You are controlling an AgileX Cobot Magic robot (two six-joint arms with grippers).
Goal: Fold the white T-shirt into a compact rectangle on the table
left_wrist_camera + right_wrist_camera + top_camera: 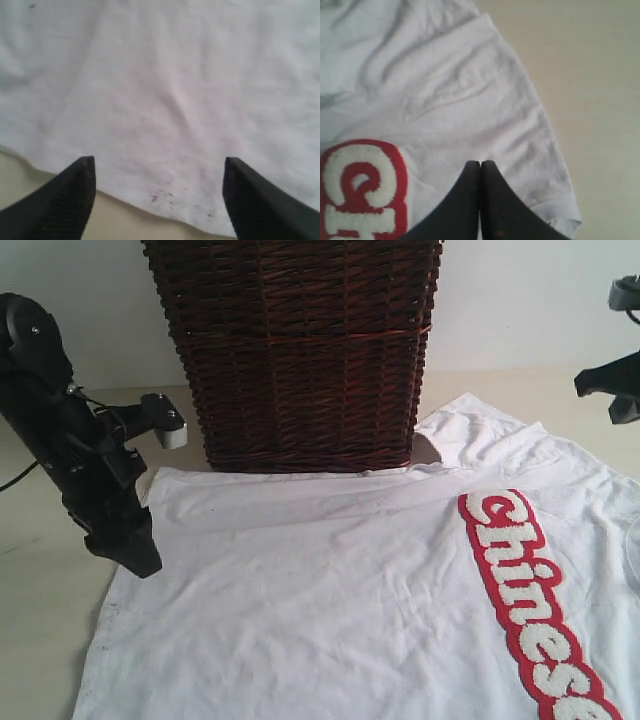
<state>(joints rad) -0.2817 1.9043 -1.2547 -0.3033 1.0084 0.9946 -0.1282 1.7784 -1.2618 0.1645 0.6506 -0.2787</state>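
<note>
The left jaws stood spread at the shirt's left-hand edge with nothing between them, their fingertips (82, 175) straddling a stretch of that edge. The right jaws were pressed together and empty, poised over a sleeve.

The bench (40, 570) carried everything. The white T-shirt (330, 590) lay spread flat on it, face up and turned sideways, with its far edge at the foot of the wicker basket (300, 350) standing behind. The red-outlined lettering (525, 590) ran down the right part of the cloth, and the sleeve (520, 125) lay flat beside it. A few dark specks (160, 195) marked the fabric near the edge between the left tips.

No fold looked made yet, so the step in hand seemed to be taking hold of the edge. To do it well, the left jaws would probably need to settle squarely on the hem and pinch both layers, not just the top one. The right jaws would have to part and take a matching hold so the cloth lifts evenly, clear of the basket.
</note>
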